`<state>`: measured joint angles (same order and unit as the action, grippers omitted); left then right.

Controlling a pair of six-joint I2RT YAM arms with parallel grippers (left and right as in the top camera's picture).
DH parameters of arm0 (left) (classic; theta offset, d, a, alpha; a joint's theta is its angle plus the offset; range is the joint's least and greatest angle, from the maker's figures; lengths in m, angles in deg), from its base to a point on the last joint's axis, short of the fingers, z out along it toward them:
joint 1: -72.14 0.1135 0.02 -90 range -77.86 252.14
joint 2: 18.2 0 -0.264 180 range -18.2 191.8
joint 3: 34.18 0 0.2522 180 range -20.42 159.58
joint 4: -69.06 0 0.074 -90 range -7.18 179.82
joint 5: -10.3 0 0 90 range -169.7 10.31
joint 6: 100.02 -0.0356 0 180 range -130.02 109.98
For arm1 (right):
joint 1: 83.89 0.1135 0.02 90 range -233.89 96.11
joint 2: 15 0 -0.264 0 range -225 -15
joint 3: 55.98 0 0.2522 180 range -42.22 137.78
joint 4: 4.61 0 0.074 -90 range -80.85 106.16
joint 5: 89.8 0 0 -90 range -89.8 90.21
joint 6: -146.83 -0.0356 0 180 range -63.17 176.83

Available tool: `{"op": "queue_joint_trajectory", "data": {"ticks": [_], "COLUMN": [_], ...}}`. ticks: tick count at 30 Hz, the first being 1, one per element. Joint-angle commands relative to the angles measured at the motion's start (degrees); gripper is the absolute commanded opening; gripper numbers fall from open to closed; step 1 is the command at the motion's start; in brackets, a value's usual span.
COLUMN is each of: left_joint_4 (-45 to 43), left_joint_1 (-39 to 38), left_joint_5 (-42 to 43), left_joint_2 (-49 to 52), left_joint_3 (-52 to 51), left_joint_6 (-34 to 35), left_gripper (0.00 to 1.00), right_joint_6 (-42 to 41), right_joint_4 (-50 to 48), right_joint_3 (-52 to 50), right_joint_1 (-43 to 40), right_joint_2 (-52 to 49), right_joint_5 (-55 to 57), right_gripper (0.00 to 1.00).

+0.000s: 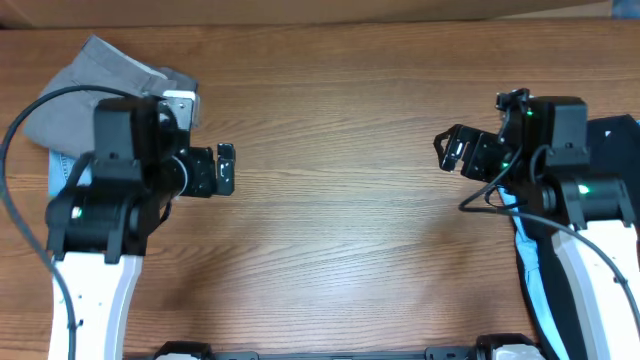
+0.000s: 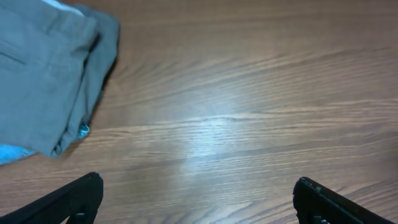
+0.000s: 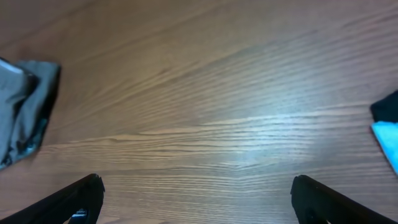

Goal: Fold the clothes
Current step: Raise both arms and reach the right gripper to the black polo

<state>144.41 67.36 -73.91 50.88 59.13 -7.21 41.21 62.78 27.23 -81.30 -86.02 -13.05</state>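
A folded grey garment lies at the table's far left corner, partly under my left arm. In the left wrist view the grey garment fills the upper left, with a light blue cloth peeking out beneath it. Dark clothes with a light blue piece lie at the right edge, mostly hidden by my right arm. My left gripper is open over bare wood, right of the grey garment. My right gripper is open too, holding nothing, left of the dark clothes.
The wooden table stretches between the two grippers. The right wrist view shows the grey garment far off at its left edge and a light blue cloth at its right edge.
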Motion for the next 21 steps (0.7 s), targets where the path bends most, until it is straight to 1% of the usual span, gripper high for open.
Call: {"op": "queue_joint_trajectory", "data": {"ticks": [1, 3, 5, 10, 13, 18, 21], "left_joint_4": [0.17, 0.85, 1.27, 1.18, 1.16, 0.79, 0.92], "left_joint_1": [0.31, 0.31, 0.31, 0.31, 0.31, 0.31, 0.31], "left_joint_5": [1.07, 2.27, 2.23, 3.13, 3.26, 3.28, 3.28], "left_joint_2": [1.20, 1.42, 1.40, 1.42, 1.42, 1.42, 1.42], "left_joint_3": [1.53, 1.51, 1.53, 1.53, 1.51, 1.51, 1.51], "left_joint_6": [-1.09, -1.09, -1.09, -1.07, -1.09, -1.07, -1.07], "left_gripper": [1.00, 1.00, 1.00, 1.00, 1.00, 1.00, 1.00], "right_joint_6": [-4.15, -6.67, -8.68, -11.08, -10.97, -9.60, -9.53], "right_joint_4": [0.09, 0.35, 0.39, -1.46, -4.94, -8.63, -9.55], "right_joint_3": [1.79, 1.79, 1.79, 1.79, 1.79, 1.79, 1.77], "right_joint_1": [-1.03, -3.08, -6.49, -16.28, -20.39, -21.68, -21.68], "right_joint_2": [-0.98, -2.19, -3.93, -11.23, -16.65, -23.87, -27.36], "right_joint_5": [7.78, 12.46, 13.90, 12.81, 9.88, 10.25, 15.47], "right_gripper": [1.00, 1.00, 1.00, 1.00, 1.00, 1.00, 1.00]}}
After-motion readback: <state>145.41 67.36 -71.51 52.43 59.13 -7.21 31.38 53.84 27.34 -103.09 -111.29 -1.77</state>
